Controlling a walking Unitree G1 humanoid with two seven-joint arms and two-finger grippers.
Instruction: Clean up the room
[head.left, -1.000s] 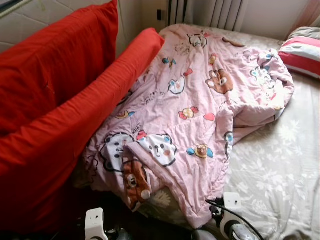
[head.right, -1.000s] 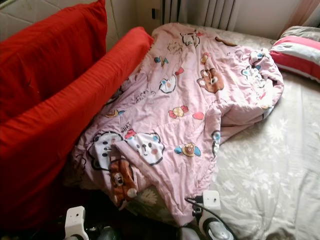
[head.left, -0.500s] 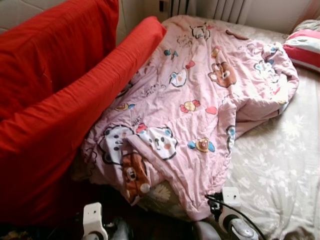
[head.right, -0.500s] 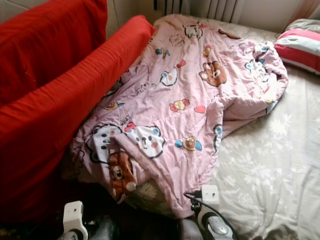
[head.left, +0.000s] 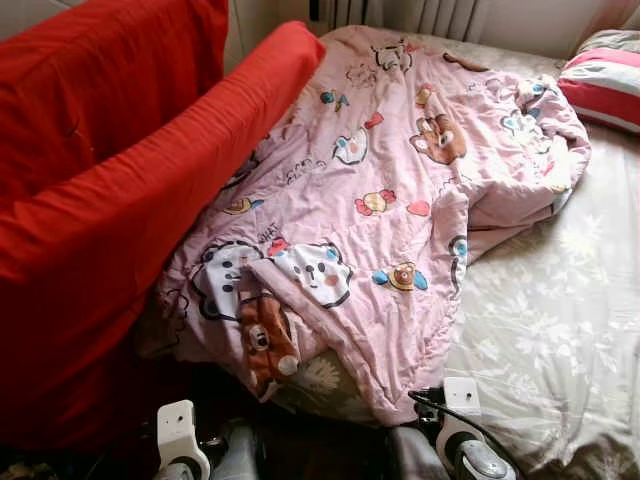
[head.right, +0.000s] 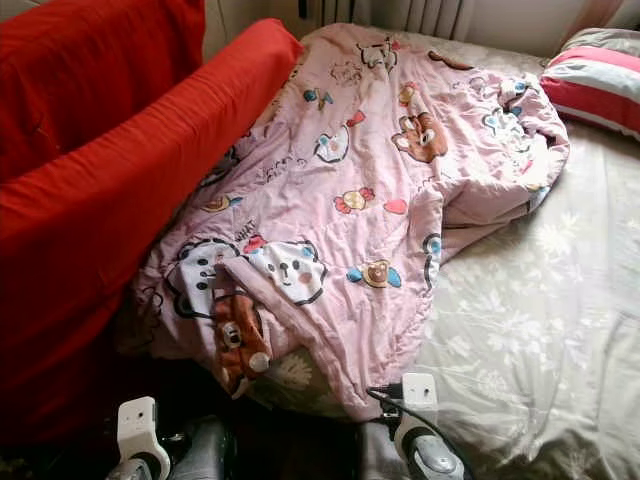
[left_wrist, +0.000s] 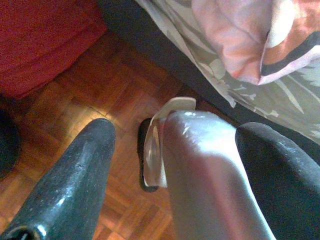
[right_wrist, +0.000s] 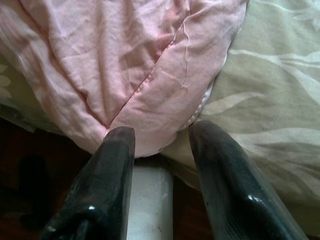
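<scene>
Bed (head.left: 560, 320) under a pale floral sheet, spreading from centre out to 3 and 5 o'clock. Two big red cushions (head.left: 110, 190) propped along the side from 8 to 11 o'clock, touching the quilt's edge. Pink cartoon-print quilt (head.left: 380, 190) rumpled across the bed from 12 o'clock down to 6, one corner folded back near a brown bear print, lower edge hanging over the mattress side. Red-and-white striped pillow (head.left: 600, 85) at 2 o'clock, just beside the quilt's bunched far end. Parquet floor (left_wrist: 85, 95) below the bed edge. Right end effector (right_wrist: 162, 150) at 5 o'clock, fingers parted, empty, tips just beside the quilt's hanging corner. Left end effector (left_wrist: 172, 150) low at 7 o'clock over the floor, fingers spread wide around nothing; a pale curved object (left_wrist: 162, 135) on the floor beyond, identity unclear.
</scene>
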